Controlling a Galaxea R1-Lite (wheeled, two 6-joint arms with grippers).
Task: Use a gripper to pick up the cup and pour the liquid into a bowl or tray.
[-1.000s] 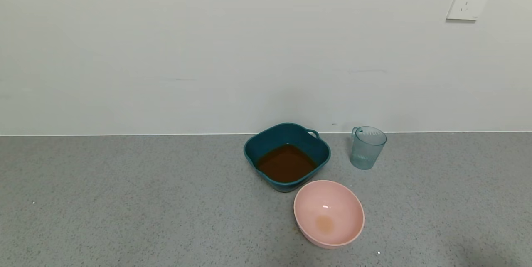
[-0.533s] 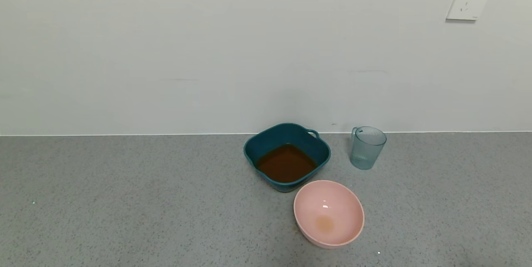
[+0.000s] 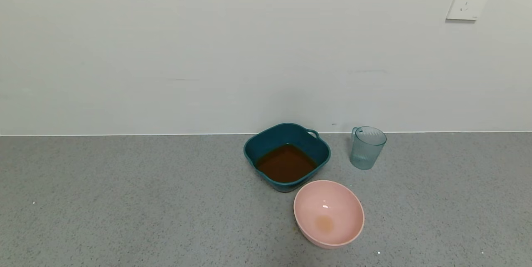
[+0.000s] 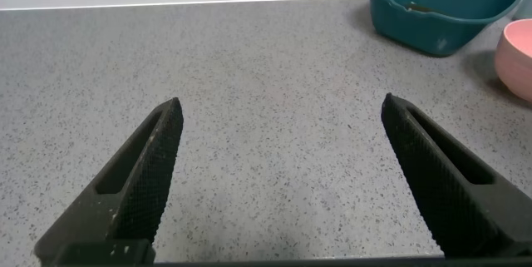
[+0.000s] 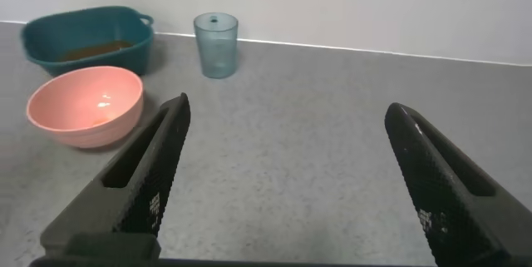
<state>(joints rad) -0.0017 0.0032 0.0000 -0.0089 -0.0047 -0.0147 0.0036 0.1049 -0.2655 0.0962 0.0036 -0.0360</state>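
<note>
The pale blue-grey ribbed cup stands upright near the wall, right of the dark teal basin; it also shows in the right wrist view. It looks empty. Reddish-brown liquid lies in the basin. The basin also shows in the left wrist view and the right wrist view. Neither gripper shows in the head view. My left gripper is open over bare counter, far from the basin. My right gripper is open and empty, well short of the cup.
A round pink bowl with a faint brown stain stands in front of the basin, also in the right wrist view. The grey speckled counter meets a white wall. A wall socket is at the upper right.
A faint shadow at the lower right of the counter has gone. The cup, basin and bowl have not moved.
</note>
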